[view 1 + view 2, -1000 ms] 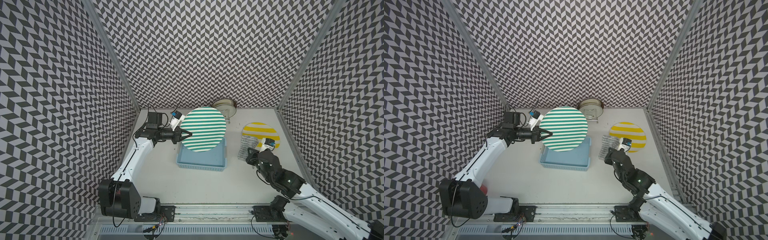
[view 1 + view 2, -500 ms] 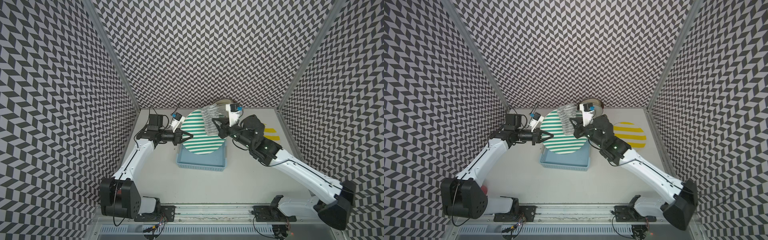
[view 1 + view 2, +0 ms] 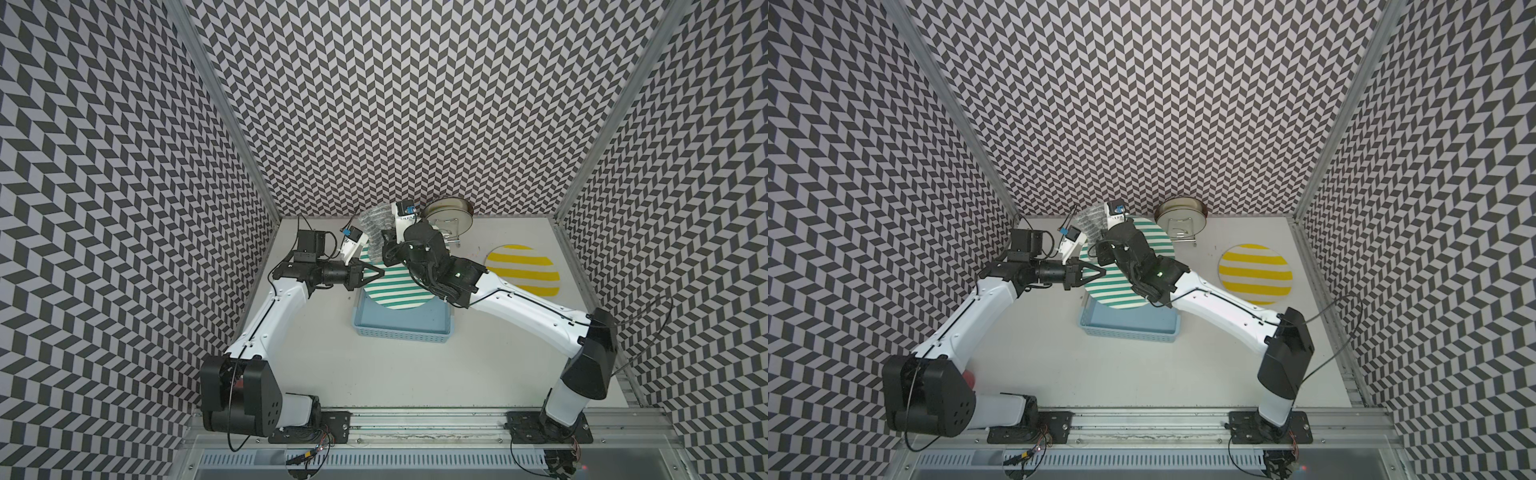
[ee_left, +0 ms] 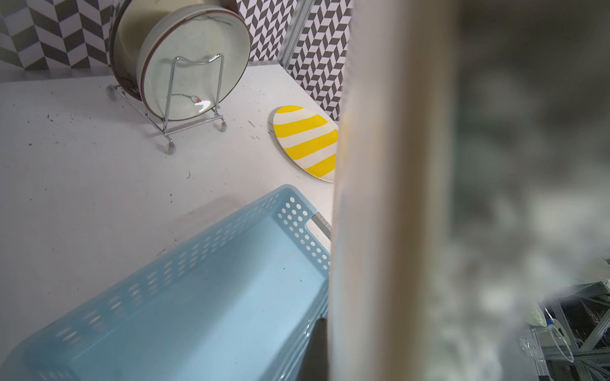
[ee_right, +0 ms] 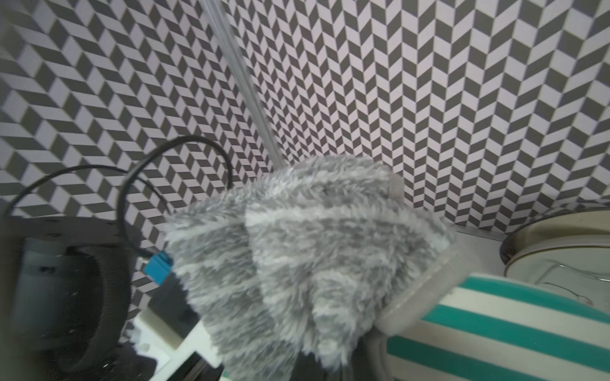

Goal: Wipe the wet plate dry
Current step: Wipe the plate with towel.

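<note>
Mia: Where is the round green-and-white striped plate [image 3: 395,286]?

Tom: It is up in the air, over the far part of the light blue plastic basket with little holes [image 3: 399,336]. The left gripper [image 3: 379,272] pinches its left rim, jaws closed tight on it.

Mia: Which way does it face?

Tom: Its striped face [image 3: 1113,286] looks up at the camera in both top views. It is round, so no side is longer, but the stripes run from left to right. In the left wrist view the plate [image 4: 379,198] shows only as a thin cream edge (very blurry).

Mia: And the other arm?

Tom: The right gripper [image 3: 385,243] is closed on a fluffy grey-and-white cloth [image 3: 372,220]. The cloth [image 5: 313,264] sits bunched on the plate's far left rim, and its smooth grey hem touches the stripes [image 5: 511,330].

Mia: What else is there?

Tom: A round yellow-and-white striped plate [image 3: 523,270] lies flat on the white table [image 3: 374,374], well off to the right. At the back, a shiny wire rack [image 4: 194,95] holds a pale glossy dish [image 4: 194,49] up on its edge.
</note>
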Action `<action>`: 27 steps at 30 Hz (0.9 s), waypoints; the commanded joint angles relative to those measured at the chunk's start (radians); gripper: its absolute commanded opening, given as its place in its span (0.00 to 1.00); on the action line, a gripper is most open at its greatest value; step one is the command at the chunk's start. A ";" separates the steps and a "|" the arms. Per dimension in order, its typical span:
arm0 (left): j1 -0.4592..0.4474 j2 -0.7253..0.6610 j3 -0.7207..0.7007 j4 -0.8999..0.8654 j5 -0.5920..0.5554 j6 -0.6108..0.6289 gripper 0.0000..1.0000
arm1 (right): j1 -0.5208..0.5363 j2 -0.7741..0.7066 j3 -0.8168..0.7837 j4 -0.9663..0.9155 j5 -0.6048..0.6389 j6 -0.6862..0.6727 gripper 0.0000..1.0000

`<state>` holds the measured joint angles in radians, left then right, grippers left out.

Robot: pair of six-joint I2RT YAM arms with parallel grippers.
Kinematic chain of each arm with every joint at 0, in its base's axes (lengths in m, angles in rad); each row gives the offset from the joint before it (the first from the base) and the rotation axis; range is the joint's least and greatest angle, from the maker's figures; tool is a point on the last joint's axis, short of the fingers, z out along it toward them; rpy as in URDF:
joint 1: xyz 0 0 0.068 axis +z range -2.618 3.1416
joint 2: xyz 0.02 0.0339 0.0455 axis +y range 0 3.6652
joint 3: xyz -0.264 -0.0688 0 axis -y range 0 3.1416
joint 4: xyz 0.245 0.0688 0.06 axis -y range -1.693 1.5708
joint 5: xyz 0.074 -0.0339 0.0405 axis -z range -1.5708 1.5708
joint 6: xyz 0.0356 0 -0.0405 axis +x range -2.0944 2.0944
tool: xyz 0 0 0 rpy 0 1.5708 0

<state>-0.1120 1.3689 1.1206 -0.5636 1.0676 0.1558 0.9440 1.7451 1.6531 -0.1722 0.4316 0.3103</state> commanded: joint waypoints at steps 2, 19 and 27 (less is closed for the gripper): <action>-0.020 -0.043 0.010 0.062 0.110 0.041 0.00 | -0.034 -0.025 -0.082 -0.034 0.251 0.047 0.00; -0.019 -0.054 -0.004 0.094 0.111 0.020 0.00 | -0.151 -0.188 -0.341 0.043 -0.084 0.081 0.00; -0.020 -0.054 -0.012 0.100 0.111 0.014 0.00 | -0.007 -0.101 -0.254 0.125 -0.366 -0.048 0.00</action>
<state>-0.1116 1.3666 1.1072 -0.5430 1.0420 0.1371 0.8883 1.5932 1.3560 -0.1040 0.2348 0.3271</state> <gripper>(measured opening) 0.068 0.086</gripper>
